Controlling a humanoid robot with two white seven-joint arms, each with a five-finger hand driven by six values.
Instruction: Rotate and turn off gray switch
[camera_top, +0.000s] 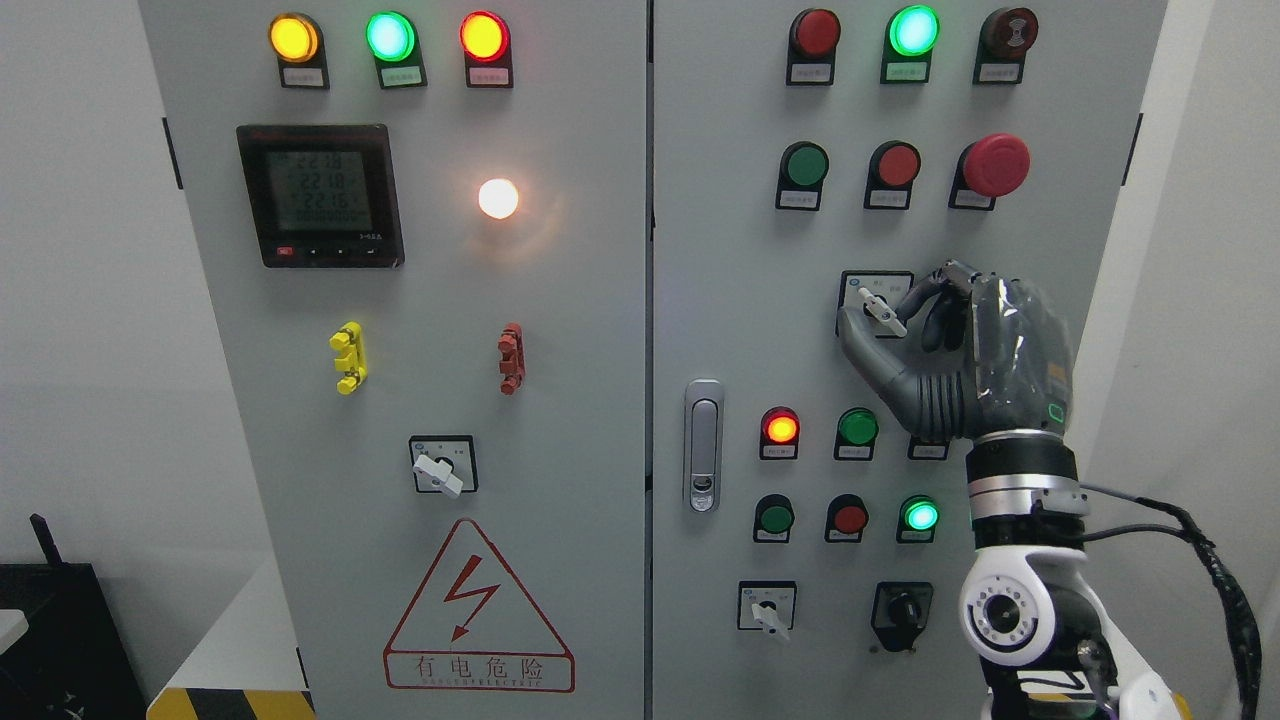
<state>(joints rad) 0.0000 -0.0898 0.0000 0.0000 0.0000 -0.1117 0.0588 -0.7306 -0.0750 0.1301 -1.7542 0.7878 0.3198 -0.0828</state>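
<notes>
Two cabinet doors fill my view, and the right door (720, 300) carries the part I care about: the gray switch (880, 310), set in a small square plate at mid-height, below the red mushroom button (996, 165) and above a row of lamps. My right hand (960, 350) is up against it, thumb underneath and fingers (925, 295) curled in from the right, so I read it as closed around the white lever, though the fingertips hide the actual contact and I can't swear the pinch is firm. My left hand is out of sight.

I judge the switch to be a rigid, panel-mounted rotary selector: it won't lift or flex, only turn about its centre, probably with a stiff detent click. Its lever is small, smooth plastic, likely slippery. Best purchase is across the lever's two flat sides, close to the hub, twisting from the wrist rather than pushing the tip.
</notes>
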